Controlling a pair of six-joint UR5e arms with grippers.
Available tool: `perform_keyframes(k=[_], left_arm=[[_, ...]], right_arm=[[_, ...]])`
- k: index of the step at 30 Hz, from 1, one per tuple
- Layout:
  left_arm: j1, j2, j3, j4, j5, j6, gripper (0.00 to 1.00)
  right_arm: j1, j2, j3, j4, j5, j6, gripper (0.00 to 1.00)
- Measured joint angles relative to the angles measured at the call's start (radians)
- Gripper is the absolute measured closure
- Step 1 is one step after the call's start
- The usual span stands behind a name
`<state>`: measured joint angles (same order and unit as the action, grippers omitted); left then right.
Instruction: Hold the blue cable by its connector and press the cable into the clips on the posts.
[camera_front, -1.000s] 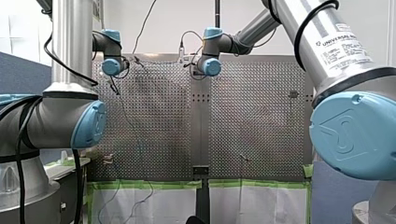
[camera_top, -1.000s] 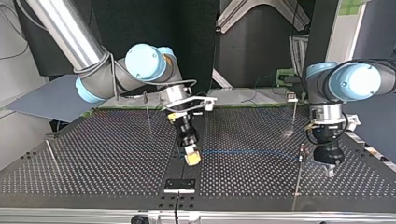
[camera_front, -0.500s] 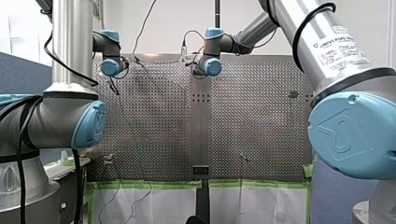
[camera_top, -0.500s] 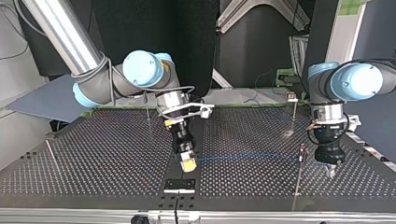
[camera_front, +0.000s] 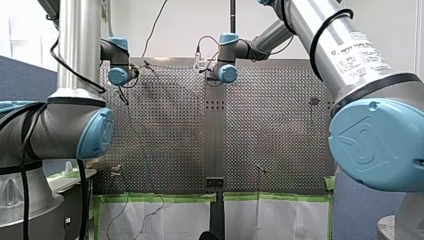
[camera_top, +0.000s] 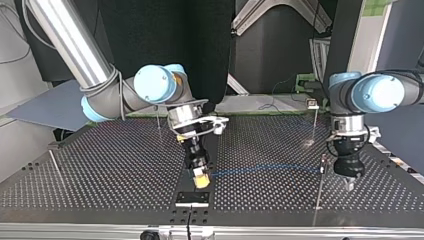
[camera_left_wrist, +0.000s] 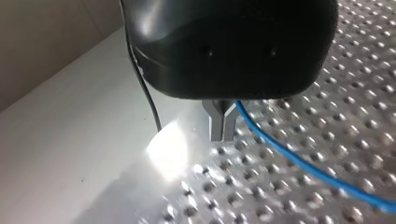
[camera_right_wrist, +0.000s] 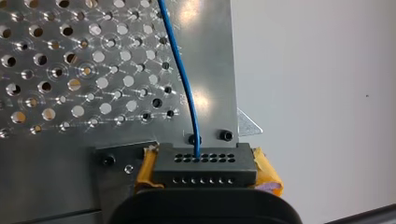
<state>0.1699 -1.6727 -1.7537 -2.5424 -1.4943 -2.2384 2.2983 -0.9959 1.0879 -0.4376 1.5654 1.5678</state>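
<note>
The thin blue cable (camera_top: 265, 169) lies just over the perforated table (camera_top: 100, 170), running across the top view's middle. At its end nearer that view's left, my right gripper (camera_top: 201, 180) points down with its yellow pads (camera_right_wrist: 265, 171) shut on the cable, which enters between them. The cable's other end reaches a thin post with a clip (camera_top: 323, 161). Just beyond that post hangs my left gripper (camera_top: 350, 184). Its metal fingers (camera_left_wrist: 223, 125) are pressed together, with the blue cable (camera_left_wrist: 299, 163) emerging right beside them. Whether they pinch it does not show.
Thin upright posts stand at the far left (camera_top: 158, 120), the far right (camera_top: 314, 122) and the left edge (camera_top: 56, 167) of the top view. A black bracket (camera_top: 192, 198) sits at the near edge under my right gripper. A black wire (camera_left_wrist: 144, 88) hangs beside my left gripper.
In the top view my right gripper has moved a little toward the near edge with the cable end and turned its wrist. My left gripper has shifted slightly to that view's left.
</note>
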Motion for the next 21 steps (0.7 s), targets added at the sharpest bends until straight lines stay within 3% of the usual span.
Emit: perform_keyframes(k=[10, 21], left_arm=[[0.007, -0.012, 0.018, 0.015, 0.02, -0.026, 0.99], [0.012, -0.006, 0.017, 0.023, 0.026, -0.022, 0.99]], right_arm=[[-0.014, 0.005, -0.01, 0.003, -0.006, 0.002, 1.0], [-0.01, 0.005, -0.01, 0.012, -0.008, 0.0, 1.0]])
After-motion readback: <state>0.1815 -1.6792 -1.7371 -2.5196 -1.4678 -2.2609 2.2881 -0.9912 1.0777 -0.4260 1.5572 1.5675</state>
